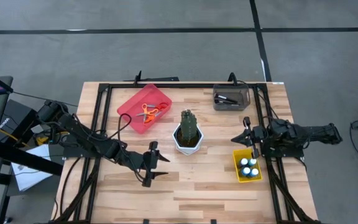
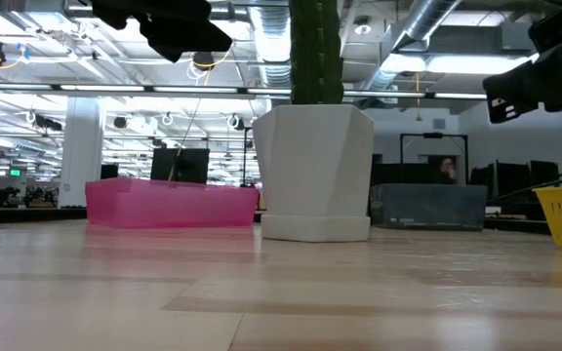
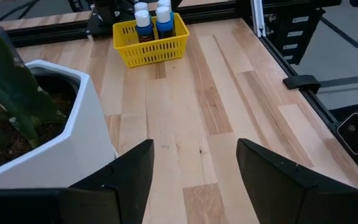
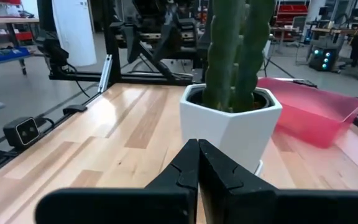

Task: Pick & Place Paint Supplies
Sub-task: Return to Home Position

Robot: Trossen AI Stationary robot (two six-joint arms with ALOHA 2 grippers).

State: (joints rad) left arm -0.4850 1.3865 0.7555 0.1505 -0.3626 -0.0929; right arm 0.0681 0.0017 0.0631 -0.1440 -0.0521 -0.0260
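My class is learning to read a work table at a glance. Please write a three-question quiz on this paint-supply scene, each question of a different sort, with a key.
1. True or false: the orange scissors lie in the red bin.
2. Which bin holds the blue paint bottles? A. the red bin. B. the yellow bin. C. the dark bin.
3. Fill the gap: in its own wrist view, the right arm's jaws, pointing at the cactus, are ____.

Key: 1 true; 2 B; 3 shut.
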